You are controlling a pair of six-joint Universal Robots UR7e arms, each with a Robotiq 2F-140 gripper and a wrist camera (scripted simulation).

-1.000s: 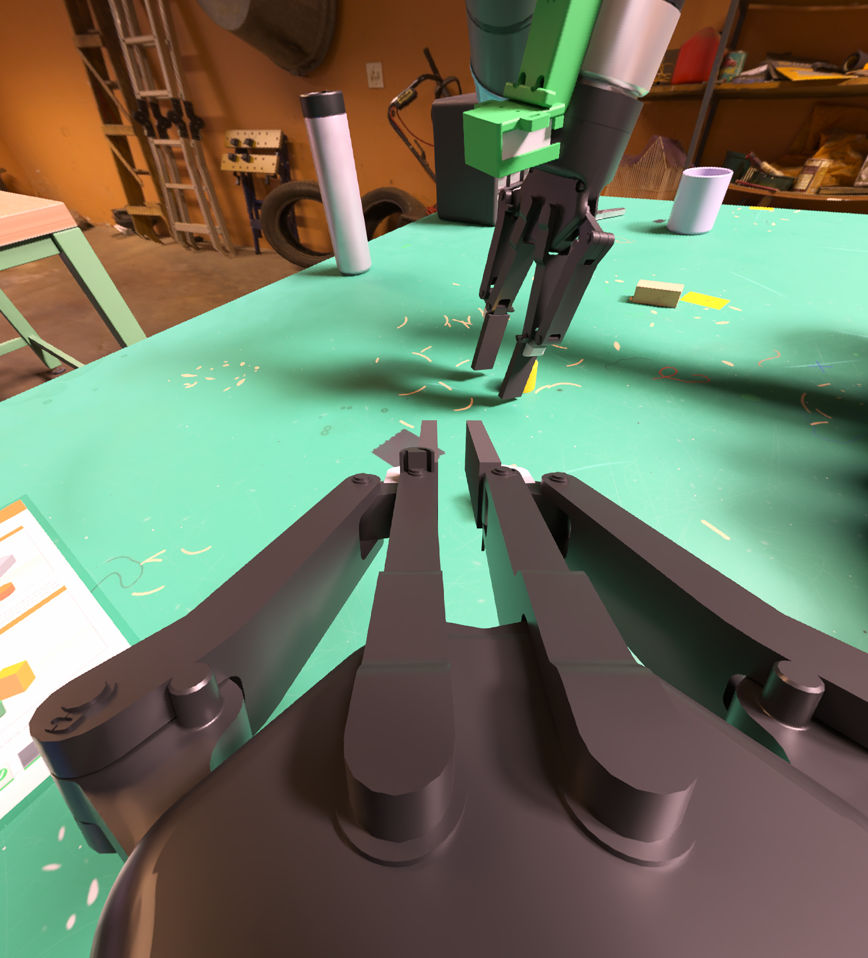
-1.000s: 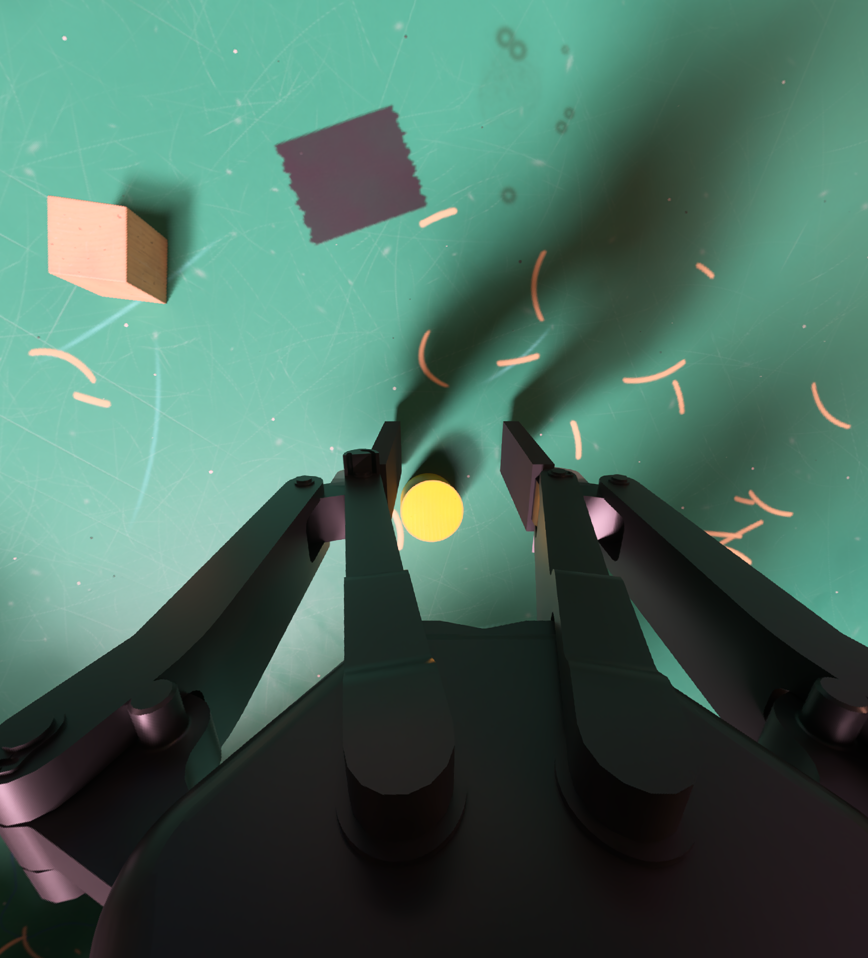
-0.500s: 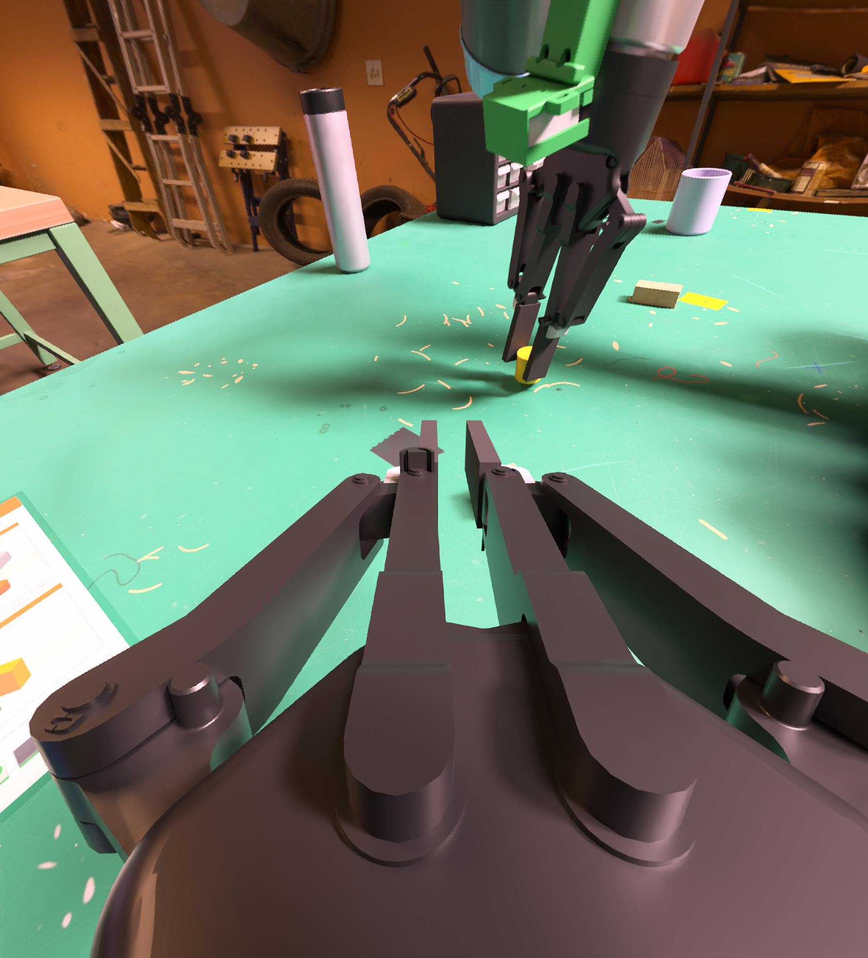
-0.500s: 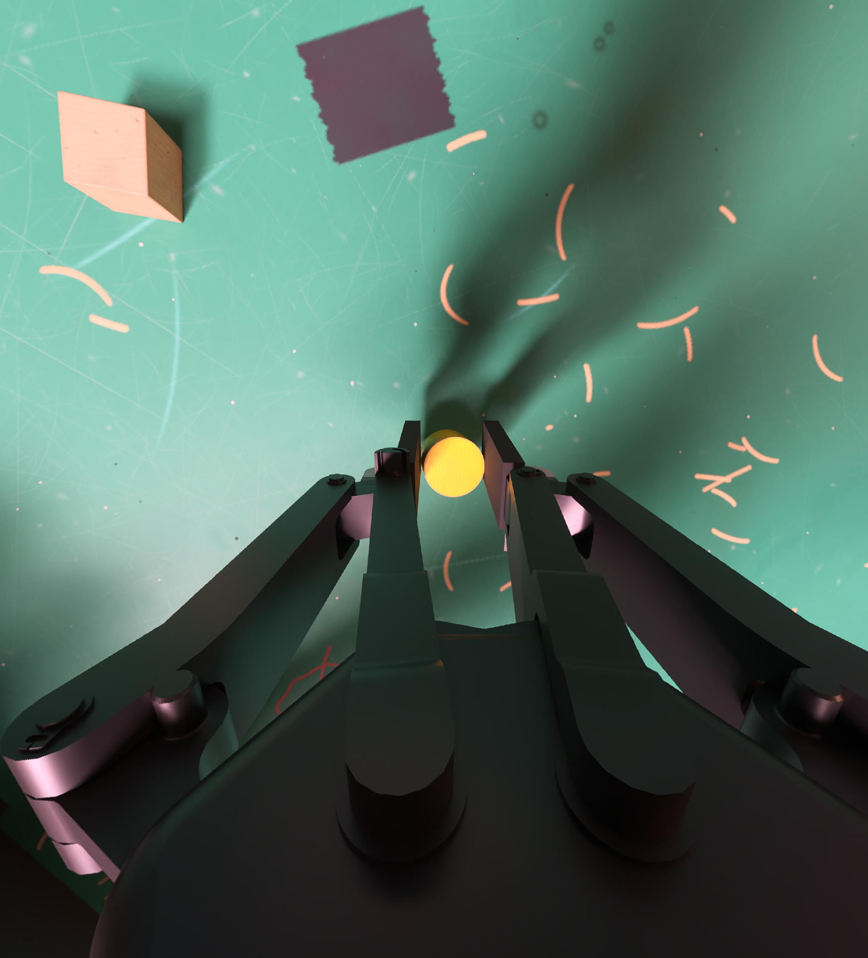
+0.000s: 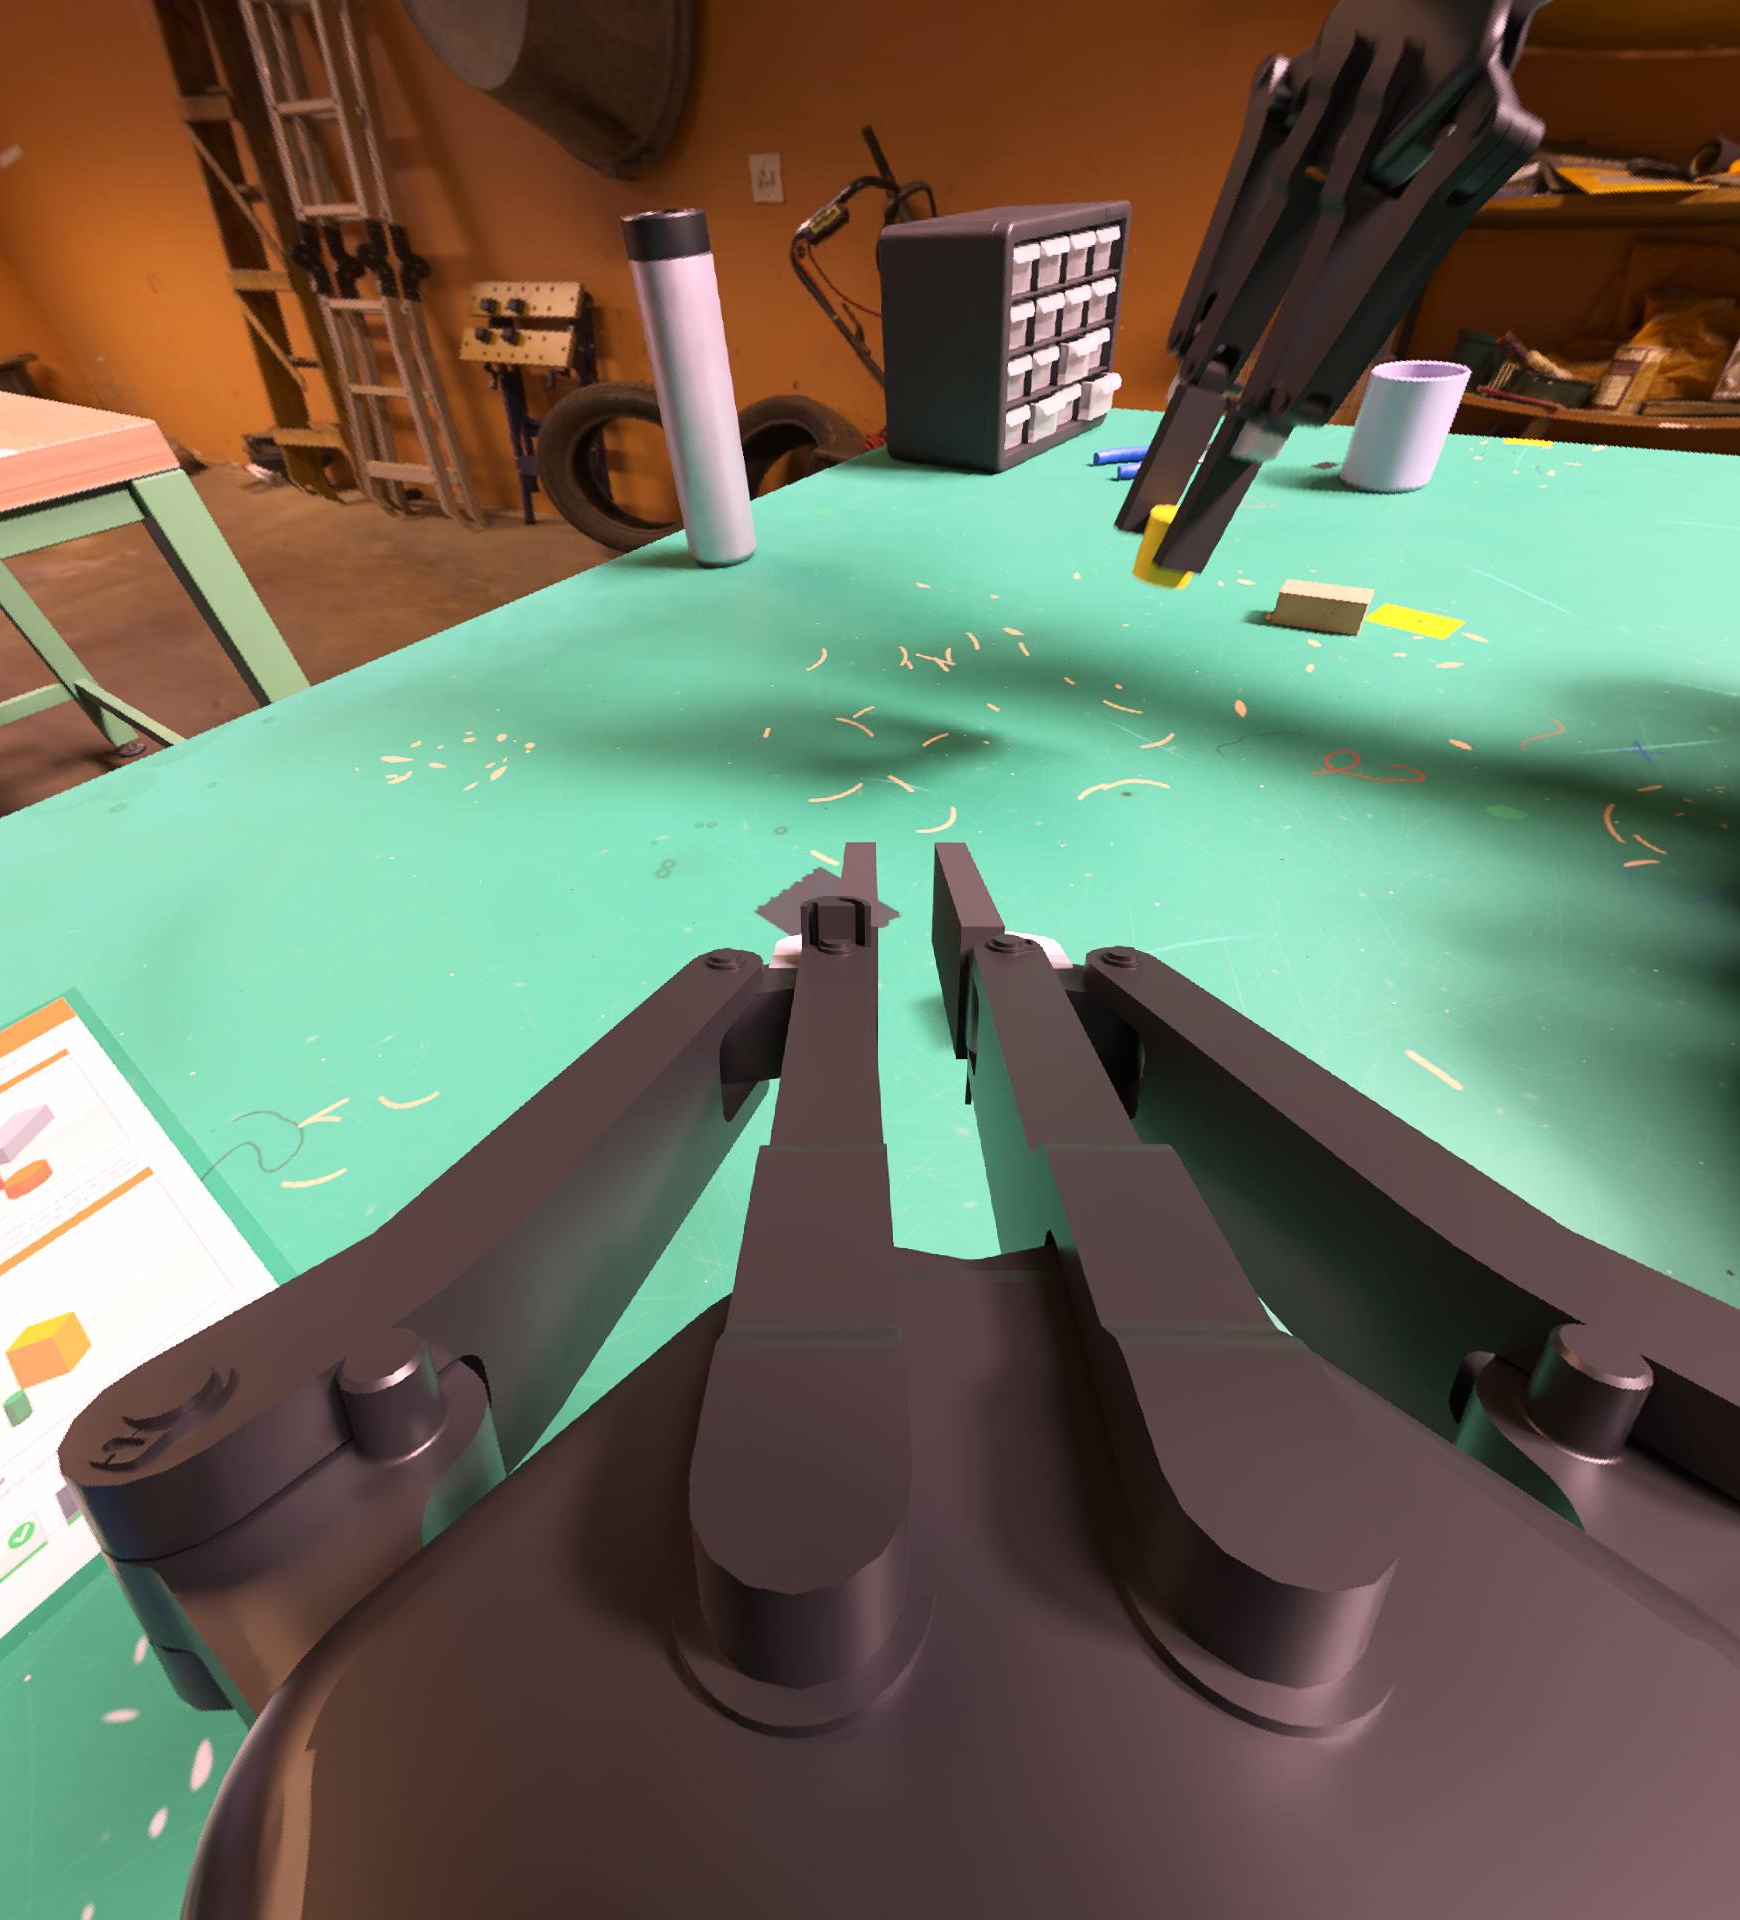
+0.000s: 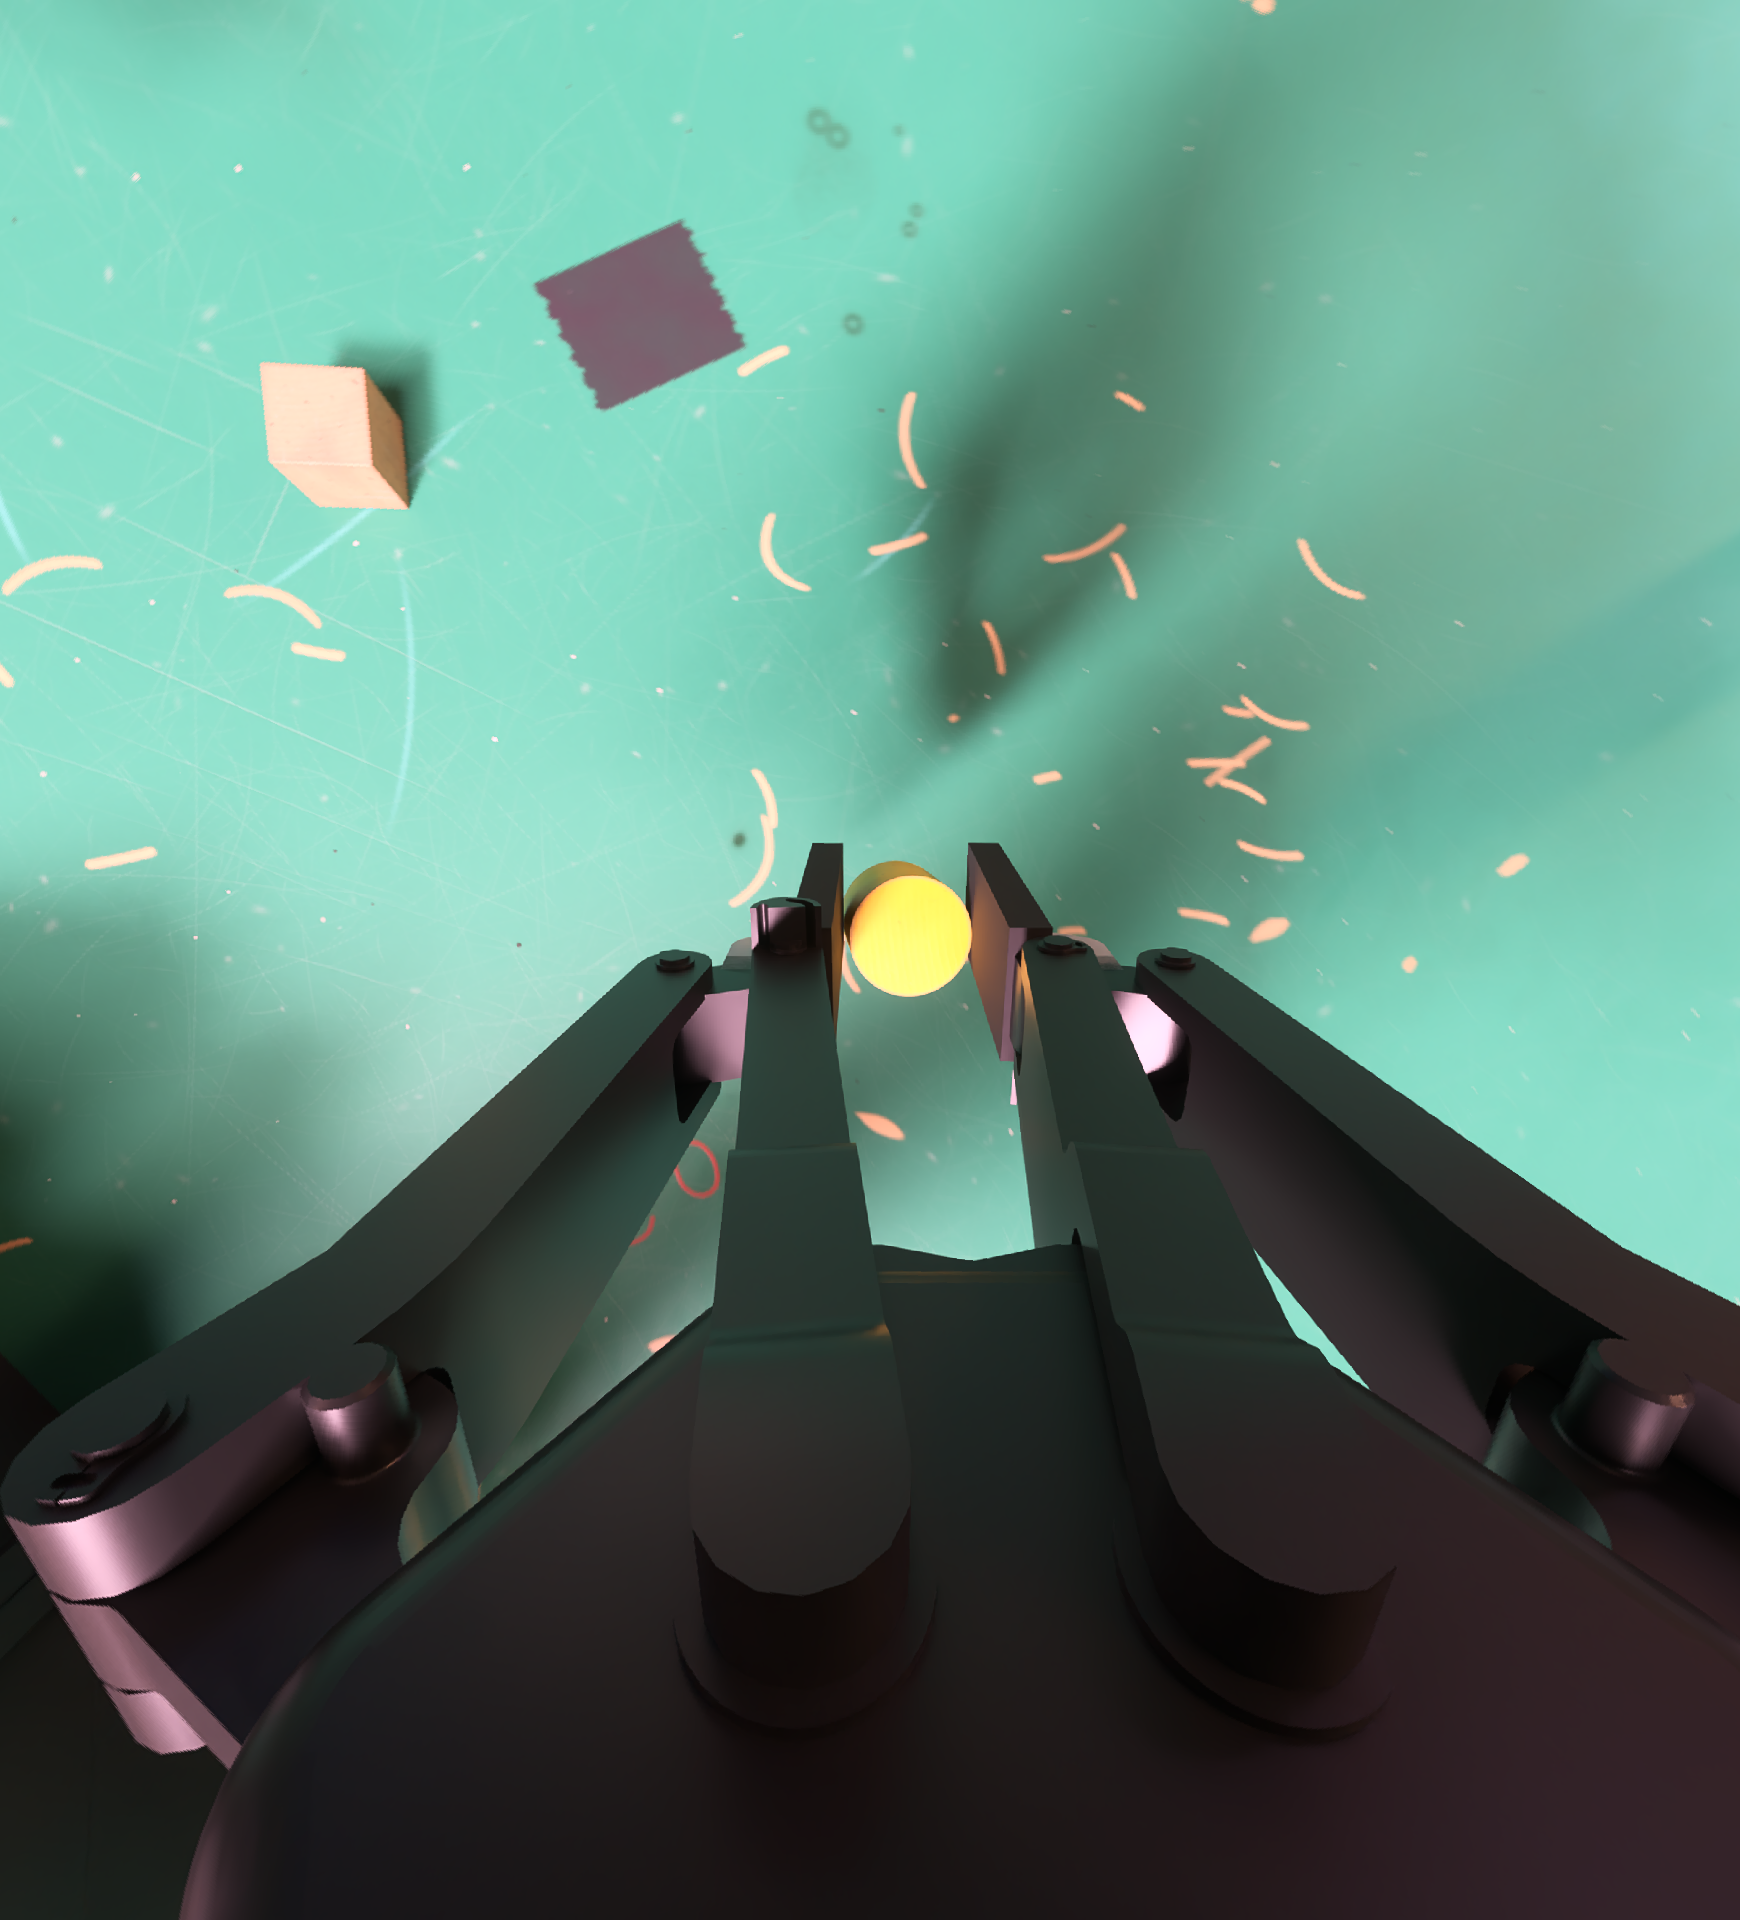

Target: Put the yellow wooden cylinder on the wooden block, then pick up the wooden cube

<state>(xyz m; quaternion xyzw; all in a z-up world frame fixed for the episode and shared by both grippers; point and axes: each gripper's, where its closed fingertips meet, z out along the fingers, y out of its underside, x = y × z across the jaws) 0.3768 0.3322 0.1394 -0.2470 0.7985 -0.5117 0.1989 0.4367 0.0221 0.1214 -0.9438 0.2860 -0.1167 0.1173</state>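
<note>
My right gripper point(image 6: 902, 883) is shut on the yellow wooden cylinder point(image 6: 907, 935) and holds it upright, well above the green table point(image 6: 1468, 312). In the left wrist view the right gripper point(image 5: 1172, 540) and the cylinder point(image 5: 1157, 561) hang just left of the flat tan wooden block point(image 5: 1321, 605). The wooden cube point(image 6: 331, 436) sits on the table up and to the left in the right wrist view; it does not show in the left wrist view. My left gripper point(image 5: 902, 883) is slightly open, empty, and low over the table.
A dark square patch point(image 6: 642, 312) lies right of the cube. A tall white tube point(image 5: 689, 384), a dark drawer cabinet point(image 5: 1001, 332) and a lilac cup point(image 5: 1406, 426) stand at the back. A yellow patch point(image 5: 1414, 621) lies beside the block. A printed sheet point(image 5: 14, 1299) lies front left.
My right gripper closed on the yellow cylinder, lifted it off the table and carried it back and right toward the wooden block. The left gripper has not moved.
</note>
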